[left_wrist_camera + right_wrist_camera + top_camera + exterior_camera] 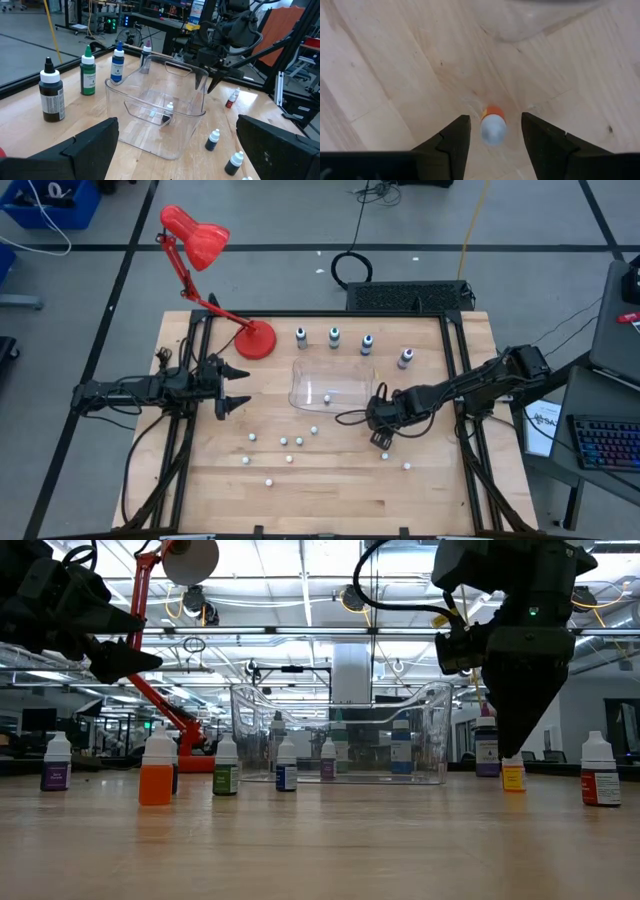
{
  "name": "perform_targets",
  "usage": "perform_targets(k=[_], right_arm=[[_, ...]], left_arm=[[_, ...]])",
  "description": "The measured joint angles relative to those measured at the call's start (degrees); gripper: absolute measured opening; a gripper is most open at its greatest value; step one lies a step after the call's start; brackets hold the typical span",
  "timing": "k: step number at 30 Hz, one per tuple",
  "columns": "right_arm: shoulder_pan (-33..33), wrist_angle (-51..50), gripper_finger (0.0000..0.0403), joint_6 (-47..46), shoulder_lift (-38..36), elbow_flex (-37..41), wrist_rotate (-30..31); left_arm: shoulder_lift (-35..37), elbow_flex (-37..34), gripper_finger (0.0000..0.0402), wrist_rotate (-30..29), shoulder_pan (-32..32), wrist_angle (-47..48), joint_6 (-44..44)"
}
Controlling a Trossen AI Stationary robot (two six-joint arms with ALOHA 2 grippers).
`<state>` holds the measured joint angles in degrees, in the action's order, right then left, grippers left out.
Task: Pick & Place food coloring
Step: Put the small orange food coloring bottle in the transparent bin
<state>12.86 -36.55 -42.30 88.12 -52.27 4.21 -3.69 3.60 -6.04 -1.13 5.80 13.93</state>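
Left claw (232, 387): wide open, idle, well apart from bottles.
Bin (330, 385): just beside right claw.
Right claw (492, 132): open, straddling small orange-bodied bottle (493, 127) on counter (330, 500), not gripping.
Risk: off-centre closing could topple bottle.

The pale wooden tabletop (330, 480) is evenly and brightly lit from above, with only soft, short shadows under the arms. In the low view, long ceiling strip lights (300, 585) glare white against the rafters, and the near boards blur into a smooth haze. The clear plastic bin (160, 112) catches faint highlights along its rim. The right wrist view looks slightly soft, perhaps from closeness, and its dark fingers (450, 145) show little detail.
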Motion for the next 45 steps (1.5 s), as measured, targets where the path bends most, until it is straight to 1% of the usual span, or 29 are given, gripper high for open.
perform_targets(k=[4, 10, 20, 24, 27, 31, 32, 37, 39, 45], right_arm=[[0.0, 1.5, 0.0166, -0.5, 0.0, 1.8, -1.5], [0.0, 3.9, 0.0166, -0.5, 0.0, 2.1, -1.5], [-0.5, 3.7, 0.0165, -0.5, 0.0, 2.2, -1.5], [-0.9, 3.7, 0.0143, -0.5, 0.0, 2.2, -1.5], [-0.9, 3.7, 0.011, -0.3, 0.0, 2.2, -1.9], [-0.9, 3.7, 0.0056, 0.9, 0.0, 2.2, -4.4], [-0.9, 3.8, 0.005, 1.3, 0.0, 2.2, -4.5], [-0.9, 3.1, 0.005, 2.7, -0.7, 1.8, -4.6], [-0.7, 1.0, 0.005, 2.7, -1.7, 0.7, -4.6], [-0.4, -7.9, 0.005, 2.9, -5.6, -7.1, -4.3]], left_arm=[[0.0, 0.0, 0.0399, 0.0, 0.0, 0.0, 0.0], [0.0, 0.0, 0.0399, 0.0, 0.0, 0.0, 0.0], [0.0, 0.0, 0.0399, 0.0, 0.0, 0.0, 0.0], [0.0, 0.0, 0.0399, 0.0, 0.0, 0.0, 0.0], [0.0, 0.0, 0.0399, 0.0, 0.0, 0.0, 0.0], [0.0, 0.0, 0.0399, 0.0, 0.0, 0.0, 0.0], [0.0, 0.0, 0.0399, 0.0, 0.0, 0.0, 0.0], [0.0, 0.0, 0.0399, 0.0, 0.0, 0.0, 0.0], [0.0, 0.0, 0.0399, 0.0, 0.0, 0.0, 0.0], [0.0, 0.0, 0.0399, 0.0, 0.0, 0.1, 0.0]])
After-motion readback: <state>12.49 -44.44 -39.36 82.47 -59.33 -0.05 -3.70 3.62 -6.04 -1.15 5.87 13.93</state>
